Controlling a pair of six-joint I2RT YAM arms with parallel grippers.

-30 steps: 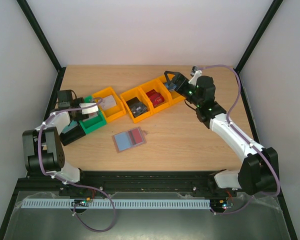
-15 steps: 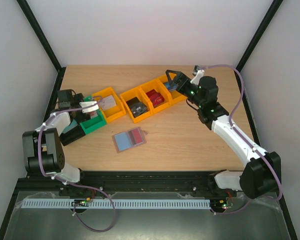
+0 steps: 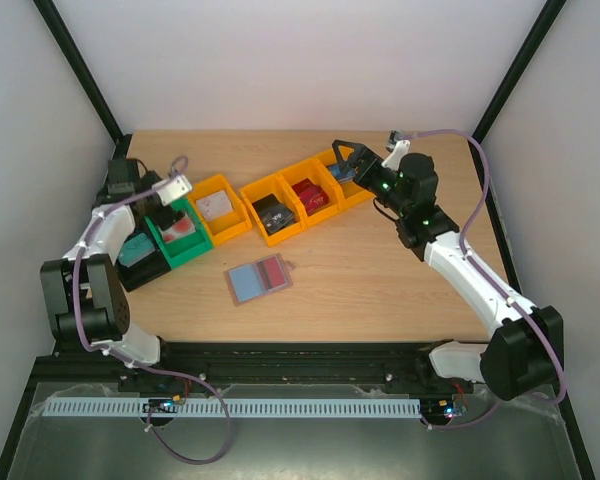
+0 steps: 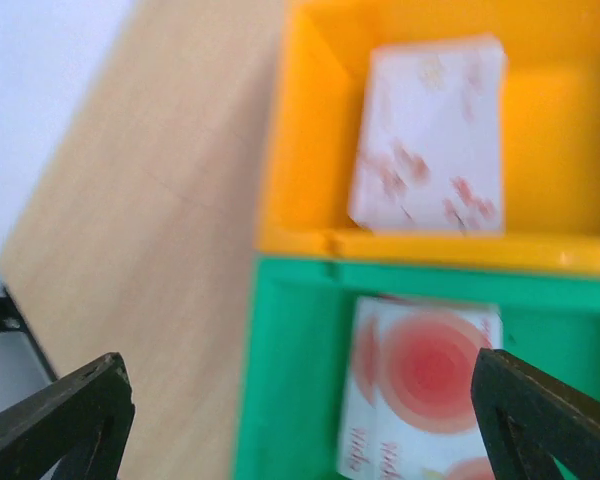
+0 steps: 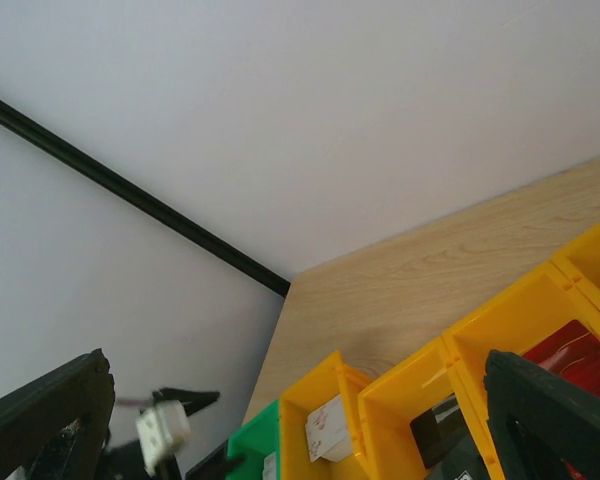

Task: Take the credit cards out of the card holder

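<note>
Left claw (image 4: 295,368) spread wide and empty above the green bin (image 4: 285,430), a card (image 4: 425,385) lying flat inside.
The card holder (image 3: 248,284) lies open on the bench (image 3: 380,290), well apart from either claw, with a red card (image 3: 273,271) showing in it. Best to rise clear of the bin walls, then come in low at that card's edge. The left arm (image 3: 100,230) folds close; the right arm (image 3: 465,270) stretches out, right claw (image 3: 346,161) released above the orange bins (image 3: 285,238).

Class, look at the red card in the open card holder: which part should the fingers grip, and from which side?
Probably its two long edges, coming straight down from above. The red card lies flat and face up on the opened card holder, so only a pinch across its narrow width looks workable.
</note>
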